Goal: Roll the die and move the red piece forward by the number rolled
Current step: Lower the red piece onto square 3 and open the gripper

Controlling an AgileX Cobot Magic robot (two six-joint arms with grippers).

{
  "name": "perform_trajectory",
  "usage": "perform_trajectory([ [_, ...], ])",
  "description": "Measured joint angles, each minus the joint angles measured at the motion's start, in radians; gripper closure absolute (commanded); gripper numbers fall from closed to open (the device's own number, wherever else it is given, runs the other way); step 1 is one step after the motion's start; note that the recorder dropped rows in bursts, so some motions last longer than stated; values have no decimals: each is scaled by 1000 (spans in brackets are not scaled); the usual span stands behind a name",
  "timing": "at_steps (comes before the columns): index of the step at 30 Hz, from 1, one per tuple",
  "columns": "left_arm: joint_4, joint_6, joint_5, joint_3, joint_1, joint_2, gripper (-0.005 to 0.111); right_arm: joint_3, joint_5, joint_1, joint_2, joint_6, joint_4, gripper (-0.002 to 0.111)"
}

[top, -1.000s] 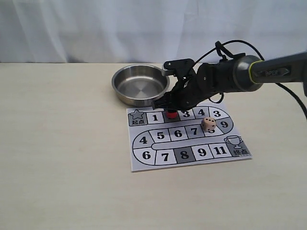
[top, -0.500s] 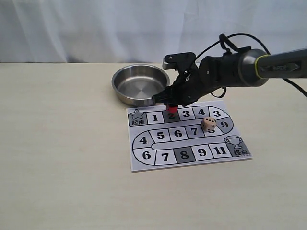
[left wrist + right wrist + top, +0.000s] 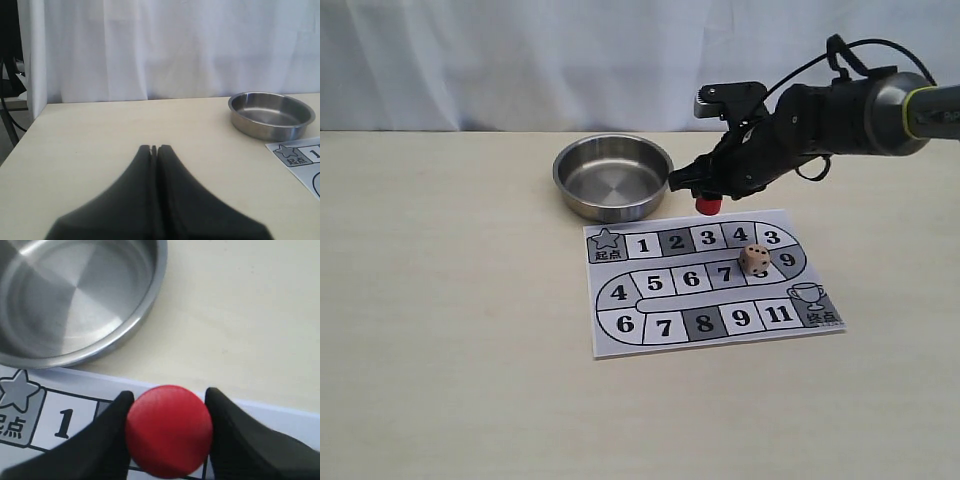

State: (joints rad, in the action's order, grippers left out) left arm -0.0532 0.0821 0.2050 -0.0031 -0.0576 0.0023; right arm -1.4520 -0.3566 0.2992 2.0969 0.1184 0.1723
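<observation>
The red piece [image 3: 709, 205] hangs in the air over the board's far edge, near the steel bowl, with my right gripper [image 3: 708, 198] shut on it. In the right wrist view the red piece [image 3: 168, 430] fills the gap between the two black fingers [image 3: 107, 440]. The beige die [image 3: 754, 260] rests on the paper board [image 3: 620, 340] by the dark square after 7, several pips showing on its front face. My left gripper [image 3: 154, 148] is shut on nothing, high over bare table, far from the board.
A round steel bowl [image 3: 570, 180] stands just behind the board's far left corner, also seen as the bowl [image 3: 240, 117] and the bowl [image 3: 145, 315]. The board's star start square [image 3: 605, 243] is at its far left; the trophy square [image 3: 812, 300] is at its right.
My right gripper has lifted the red piece off square 2 and carried it up, back and to the right. The die and left gripper have not moved.
</observation>
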Motion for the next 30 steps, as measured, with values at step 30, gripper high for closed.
perform_trajectory([
  [30, 0, 0, 0, 0, 0, 0, 107, 11, 22, 6, 95, 0, 2, 104],
])
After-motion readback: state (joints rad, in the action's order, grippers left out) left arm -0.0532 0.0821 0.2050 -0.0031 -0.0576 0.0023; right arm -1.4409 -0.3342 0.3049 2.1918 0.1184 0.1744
